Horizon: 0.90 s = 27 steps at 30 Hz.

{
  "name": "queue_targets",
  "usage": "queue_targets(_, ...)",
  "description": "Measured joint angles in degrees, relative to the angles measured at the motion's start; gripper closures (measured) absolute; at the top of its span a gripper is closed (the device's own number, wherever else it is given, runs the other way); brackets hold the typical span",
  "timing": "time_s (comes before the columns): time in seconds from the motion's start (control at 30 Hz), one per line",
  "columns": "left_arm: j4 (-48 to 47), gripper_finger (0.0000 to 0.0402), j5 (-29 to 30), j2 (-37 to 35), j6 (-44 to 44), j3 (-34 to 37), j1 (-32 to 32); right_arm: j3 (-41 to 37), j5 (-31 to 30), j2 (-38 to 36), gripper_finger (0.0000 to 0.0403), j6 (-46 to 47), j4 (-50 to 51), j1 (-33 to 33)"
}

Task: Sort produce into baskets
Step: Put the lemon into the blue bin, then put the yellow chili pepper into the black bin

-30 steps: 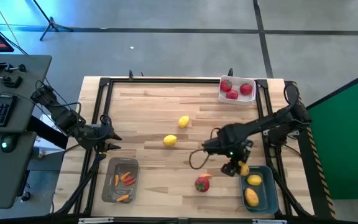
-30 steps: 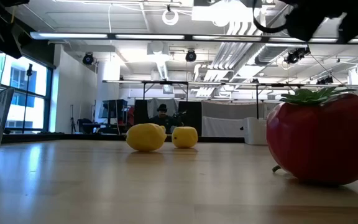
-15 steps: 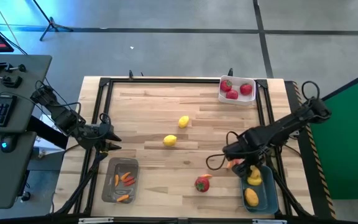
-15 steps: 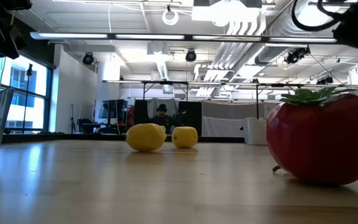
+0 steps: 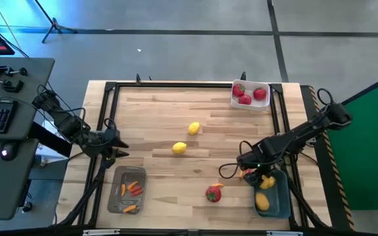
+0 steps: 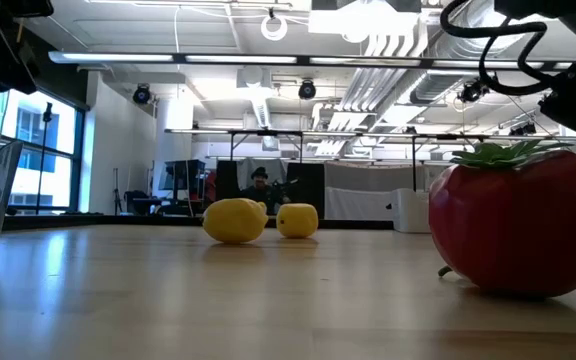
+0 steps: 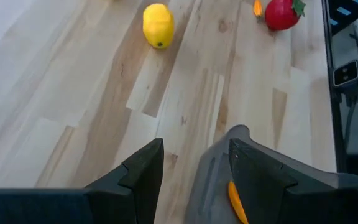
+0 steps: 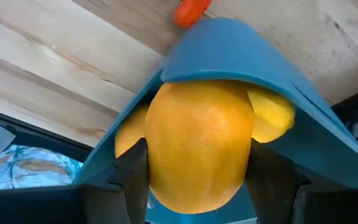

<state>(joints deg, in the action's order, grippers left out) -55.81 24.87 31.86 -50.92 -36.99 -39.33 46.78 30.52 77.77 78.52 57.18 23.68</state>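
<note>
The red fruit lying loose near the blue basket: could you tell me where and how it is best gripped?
Probably across the round red body of the red fruit, coming straight down from above: its green leafy top looks too thin to hold.

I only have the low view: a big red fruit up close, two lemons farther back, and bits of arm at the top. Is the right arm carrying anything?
Observer: Yes. The right pincer is holding a yellow-orange fruit.
Operator: Where is it holding it?
Observer: Over the end of the blue tray, where a lemon lies inside.
Operator: And the left arm?
Observer: The left pincer is open at the table's left edge, beside the grey tray, which holds peppers.
</note>
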Motion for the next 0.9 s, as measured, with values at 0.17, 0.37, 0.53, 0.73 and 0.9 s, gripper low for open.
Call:
queue_targets(0.17,-0.01,0.0232,-1.30,0.00,-1.50,0.00,0.00,0.04,-0.02,-0.08,0.0205,-0.48,-4.13,0.00)
queue_targets(0.37,-0.04,0.0232,-3.49,0.00,-2.33,0.00,0.00,-0.43,-1.11,-0.08,0.0186,-0.20,-4.97,0.00)
queue_targets(0.53,0.03,0.0232,1.50,0.42,-1.48,0.00,0.00,-3.99,-0.89,-0.08,0.0137,1.03,-5.21,0.00)
queue_targets(0.73,4.22,0.0232,2.91,2.20,-1.49,0.04,0.00,-3.46,-0.28,-0.16,0.0101,-5.34,-4.63,0.00)
queue_targets(0.9,10.92,0.0232,2.84,3.85,-0.31,0.07,0.00,2.96,-0.88,-1.39,0.0109,-10.67,3.09,0.00)
